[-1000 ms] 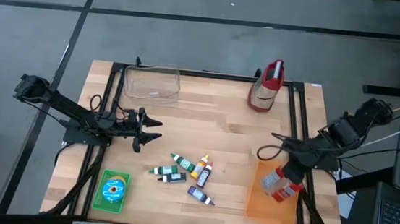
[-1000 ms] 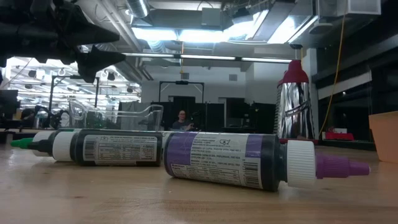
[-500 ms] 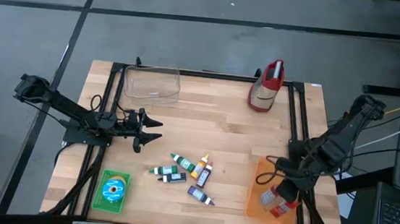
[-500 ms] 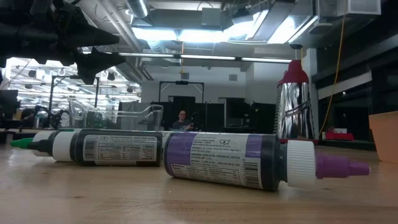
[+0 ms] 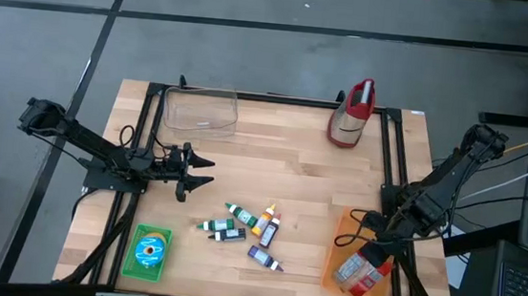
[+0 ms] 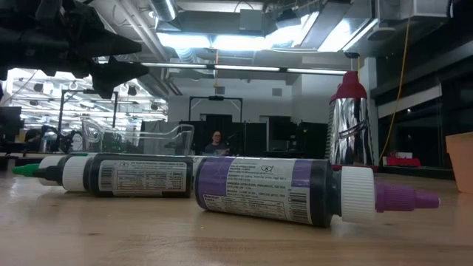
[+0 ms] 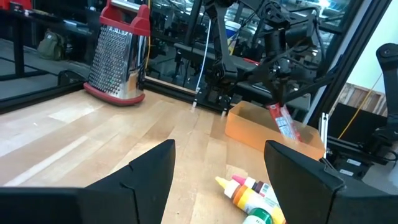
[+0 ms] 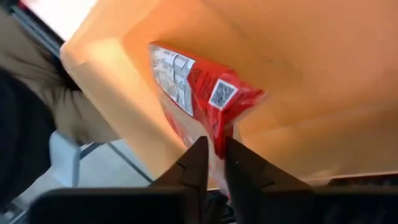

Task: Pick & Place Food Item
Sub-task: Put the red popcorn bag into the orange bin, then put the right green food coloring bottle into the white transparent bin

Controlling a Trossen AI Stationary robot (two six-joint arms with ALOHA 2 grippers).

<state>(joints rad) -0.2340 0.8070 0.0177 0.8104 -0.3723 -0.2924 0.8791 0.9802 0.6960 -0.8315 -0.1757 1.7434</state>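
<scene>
A red and clear food packet (image 5: pixel 359 271) hangs tilted inside the orange bin (image 5: pixel 337 245) at the table's near right. My right gripper (image 8: pixel 215 163) comes down over the bin and is opening to let go of the packet's upper end. The left wrist view shows the packet (image 7: pixel 283 121) slanting down into the bin (image 7: pixel 249 130) under that arm. My left gripper (image 5: pixel 206 174) waits open at the table's left side, pointing level toward the right, with nothing between its fingers (image 7: pixel 149 171). My right gripper is starting to let go of the packet's sealed upper end (image 8: pixel 217 144) between its two fingers. The fingers slant down from above. The packet hangs tilted below them, reaching down into the bin; whether its lower end (image 8: pixel 163 59) rests on the bin's floor I cannot tell.
Several small colour bottles (image 5: pixel 248 225) lie in the table's middle near the front. A metal grater with a red top (image 5: pixel 353 113) stands at the far right, a clear plastic container (image 5: pixel 200 109) at the far left, a green pack with a blue disc (image 5: pixel 148 251) at the near left.
My right gripper has gone down and toward the table's near edge with the packet. The packet, which was held above the bin's rim, now reaches down inside the bin and lies more slanted.
</scene>
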